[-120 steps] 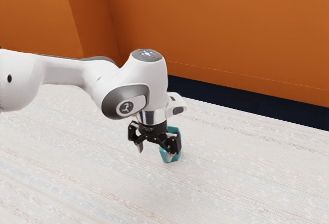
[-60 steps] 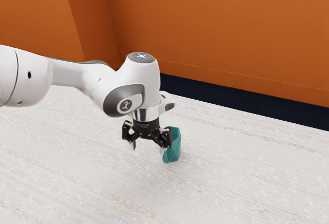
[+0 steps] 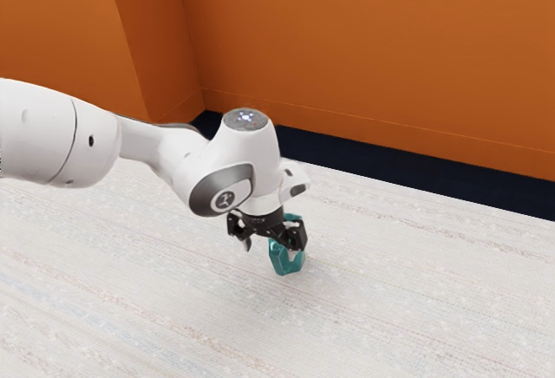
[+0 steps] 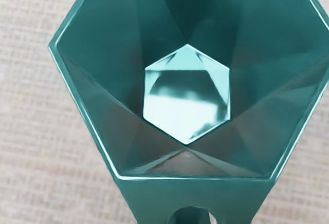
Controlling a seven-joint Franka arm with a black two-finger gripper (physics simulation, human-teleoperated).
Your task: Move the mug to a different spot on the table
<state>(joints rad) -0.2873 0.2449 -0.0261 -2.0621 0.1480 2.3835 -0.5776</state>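
1. Exterior view: a white robot arm (image 3: 130,144) reaches in from the exterior view's left over a pale, woven-looking worktop (image 3: 416,300). Orange walls (image 3: 390,48) stand behind.
2. Its black claw (image 3: 271,237) points down, low over the worktop, right at a small teal mug (image 3: 289,258).
3. I cannot tell whether the claw is clamped on the mug or only close around it, because its black parts overlap the mug's top.
4. Wrist view: the camera looks straight down into the mug (image 4: 185,100), showing faceted walls and a six-sided floor. The mug's opening faces the hand.
5. The handle (image 4: 191,215) lies on the side nearest the claw, probably because that side is the one chosen for gripping from above.
6. It is unclear whether the mug's base touches the worktop (image 4: 31,131).
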